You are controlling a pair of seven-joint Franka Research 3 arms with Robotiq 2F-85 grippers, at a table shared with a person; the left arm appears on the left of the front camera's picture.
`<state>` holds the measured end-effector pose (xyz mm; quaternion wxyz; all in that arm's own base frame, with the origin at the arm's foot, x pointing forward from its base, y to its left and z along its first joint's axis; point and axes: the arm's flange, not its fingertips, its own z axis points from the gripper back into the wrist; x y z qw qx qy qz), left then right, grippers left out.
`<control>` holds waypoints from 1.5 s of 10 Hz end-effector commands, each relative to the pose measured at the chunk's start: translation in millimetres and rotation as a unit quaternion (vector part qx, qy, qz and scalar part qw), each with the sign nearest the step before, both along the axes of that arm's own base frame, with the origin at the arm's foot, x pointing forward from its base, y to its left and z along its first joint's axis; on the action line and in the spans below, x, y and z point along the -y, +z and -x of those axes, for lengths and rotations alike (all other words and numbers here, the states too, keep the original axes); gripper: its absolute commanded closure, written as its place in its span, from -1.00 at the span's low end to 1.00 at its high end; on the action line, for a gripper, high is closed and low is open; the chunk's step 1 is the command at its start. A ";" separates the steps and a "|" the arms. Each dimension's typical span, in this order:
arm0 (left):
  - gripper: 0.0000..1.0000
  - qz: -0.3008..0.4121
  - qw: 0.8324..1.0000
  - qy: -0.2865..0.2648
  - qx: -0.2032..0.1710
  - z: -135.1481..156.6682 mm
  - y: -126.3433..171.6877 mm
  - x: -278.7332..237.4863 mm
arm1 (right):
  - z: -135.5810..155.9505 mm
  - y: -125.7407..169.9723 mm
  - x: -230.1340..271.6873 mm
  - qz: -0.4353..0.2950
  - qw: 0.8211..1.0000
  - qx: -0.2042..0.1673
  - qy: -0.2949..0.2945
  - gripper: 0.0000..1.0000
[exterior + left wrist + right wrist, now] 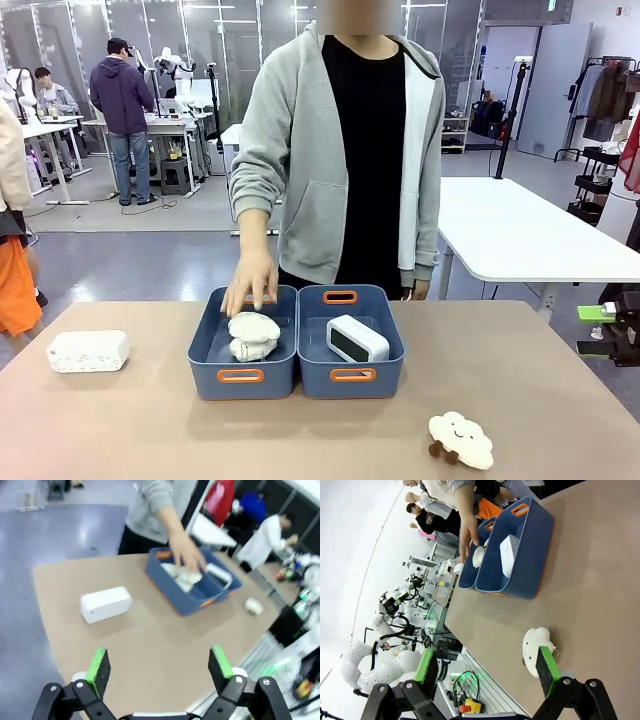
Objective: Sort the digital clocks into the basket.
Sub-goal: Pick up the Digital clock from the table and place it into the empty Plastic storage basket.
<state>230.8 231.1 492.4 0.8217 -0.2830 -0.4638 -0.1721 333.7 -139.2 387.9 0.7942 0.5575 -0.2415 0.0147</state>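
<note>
One white digital clock lies on the table at the far left, also seen as the clock ahead of my left gripper, which hovers open and empty well short of it. A second clock rests screen to the side inside the right blue basket; the right wrist view shows this clock in its basket. My right gripper is open and empty, off the table's edge, with a cloud toy just past one fingertip.
The left blue tub holds fluffy white toys. A person's hand reaches into it. A cloud toy lies at the front right. Bare table surrounds the tubs.
</note>
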 end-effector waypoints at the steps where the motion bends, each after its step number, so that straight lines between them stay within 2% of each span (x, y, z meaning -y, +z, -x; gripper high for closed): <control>1: -1.00 -0.348 0.922 -0.069 0.155 -34.3 2.0 8.5 | 1.9 4.2 -0.8 0.000 1.000 -0.002 0.003 -1.00; 2: -1.00 -0.361 0.905 -0.156 0.165 -49.9 6.0 17.7 | 1.9 4.2 -0.8 0.000 1.000 -0.002 0.003 -1.00; 3: -1.00 -0.414 0.869 -0.216 0.166 -64.9 5.9 25.8 | 1.9 4.2 -0.8 0.000 1.000 -0.002 0.003 -1.00; 4: -1.00 -0.430 0.851 -0.254 0.160 -76.8 8.3 37.4 | 1.9 4.2 -0.8 0.000 1.000 -0.002 0.003 -1.00; 5: -1.00 -0.468 0.818 -0.304 0.138 -89.4 5.7 51.0 | 1.9 4.2 -0.8 0.000 1.000 -0.002 0.003 -1.00; 6: -1.00 -0.487 0.802 -0.323 0.121 -95.7 0.6 61.3 | 1.9 4.2 -0.8 0.000 1.000 -0.002 0.003 -1.00; 7: -1.00 -0.474 0.808 -0.325 0.125 -97.1 -6.0 67.8 | 1.9 4.2 -0.8 0.000 1.000 -0.002 0.003 -1.00; 8: -1.00 -0.391 0.873 -0.279 0.084 -90.2 9.4 65.8 | 1.9 4.2 -0.8 0.000 1.000 -0.002 0.003 -1.00; 12: -1.00 -0.391 0.873 -0.279 0.084 -90.2 9.4 65.8 | 1.9 4.2 -0.8 0.000 1.000 -0.002 0.003 -1.00; 13: -1.00 -0.402 0.867 -0.283 0.082 -90.2 5.5 60.2 | 1.9 4.2 -0.8 0.000 1.000 -0.002 0.003 -1.00; 15: -1.00 -0.405 0.853 -0.325 0.052 -128.1 8.7 81.7 | 1.9 4.2 -0.8 0.000 1.000 -0.002 0.003 -1.00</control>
